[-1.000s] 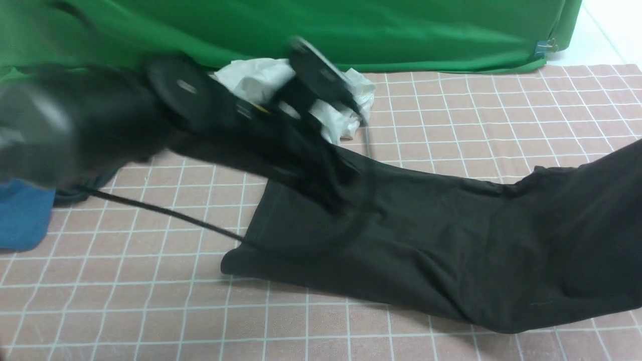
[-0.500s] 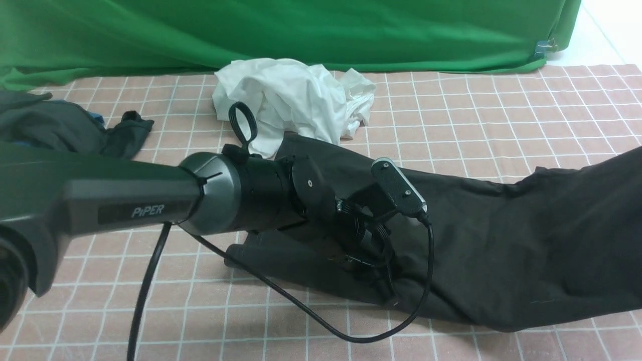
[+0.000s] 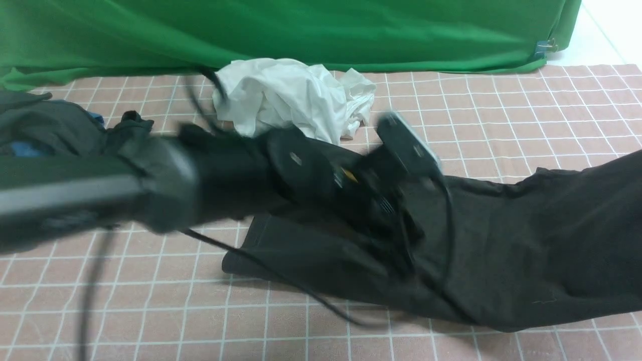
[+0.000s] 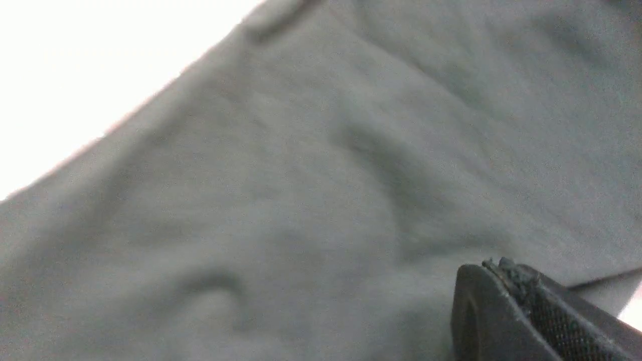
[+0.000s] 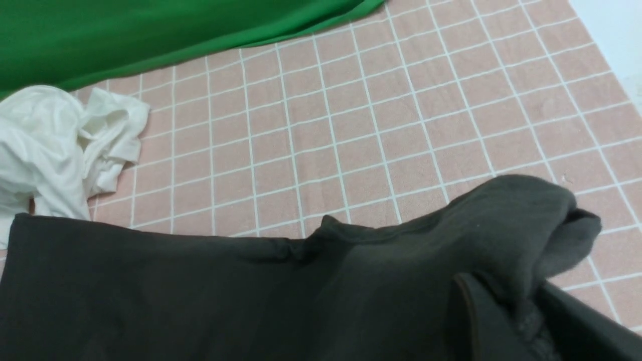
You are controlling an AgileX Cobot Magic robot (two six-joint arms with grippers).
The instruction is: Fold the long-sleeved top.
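Your left jaws (image 4: 506, 281) are fully closed and sit right against the long-sleeved top (image 3: 501, 240); in the left wrist view both dark finger tips show pressed together against the cloth, so you cannot tell whether any fabric is pinched between them. Your right jaws (image 5: 521, 316) are nearly closed on a bunched fold of the same top, which drapes over both fingers in the right wrist view. From the right jaws the top stretches away across the pink checked table (image 3: 501, 110) toward the left jaws, its hemmed end lying flat just beyond the blurred left arm (image 3: 150, 185). A crumpled white garment (image 3: 291, 95) lies beyond the left jaws, touching the top's far edge. A dark grey garment (image 3: 45, 125) lies well off to the left of both jaws, before the green backdrop (image 3: 301, 30).
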